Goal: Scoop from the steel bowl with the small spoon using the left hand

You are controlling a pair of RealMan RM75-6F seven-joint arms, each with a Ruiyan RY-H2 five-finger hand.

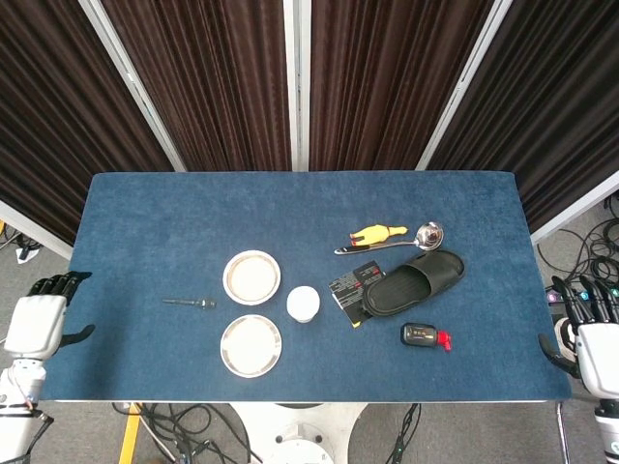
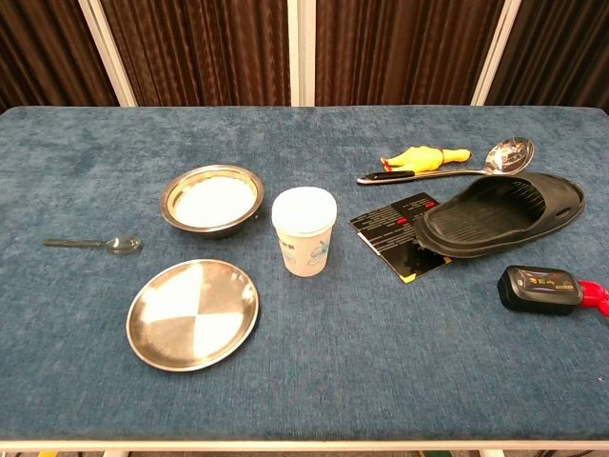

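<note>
- The small spoon [image 2: 93,244] lies flat on the blue table [image 1: 145,213], to the left of the steel bowl [image 2: 211,200] and apart from it, its scoop end pointing toward the bowl
- The steel bowl holds a pale filling and stands just behind the flat steel plate [image 2: 193,313], with the paper cup [image 2: 304,230] close on its right
- The left hand [image 1: 37,317] hangs off the table's left edge, well apart from the small spoon, fingers apart and holding nothing
- The right hand [image 1: 592,333] sits off the right edge, fingers apart, empty
- Judged step: reach for the spoon; the left hand should take the thin handle at its outer end, keeping the scoop end free and level
- The spoon is thin and low on the cloth; a pinch from above looks safest
- Both hands are absent from the chest view; the filling's nature cannot be made out
</note>
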